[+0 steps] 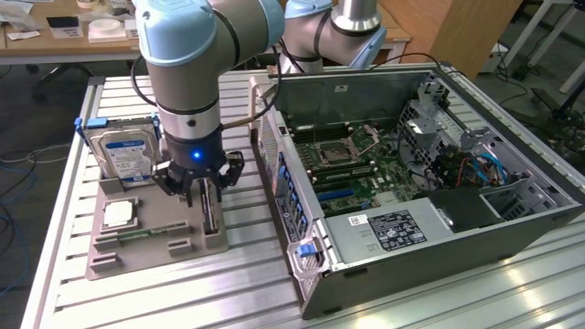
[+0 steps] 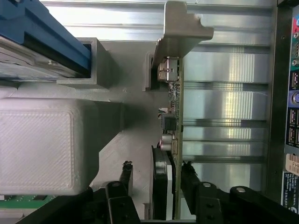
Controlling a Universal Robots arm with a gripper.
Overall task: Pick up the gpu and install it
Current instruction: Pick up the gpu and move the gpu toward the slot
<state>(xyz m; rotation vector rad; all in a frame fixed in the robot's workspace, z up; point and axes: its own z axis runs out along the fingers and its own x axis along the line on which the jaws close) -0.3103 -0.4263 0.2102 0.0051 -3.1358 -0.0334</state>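
On the exterior view's left, the hard drive [image 1: 123,154] stands in a grey tray [image 1: 146,264], with a CPU chip [image 1: 119,214] lying just below it. Mid-frame, the gripper [image 1: 203,195] sits low over the gpu [image 1: 212,219], which stands on edge in a tray slot. The jaws are open, with a finger [image 2: 127,175] on each side of the card, not clamping it. The open computer case [image 1: 412,185] is on the right.
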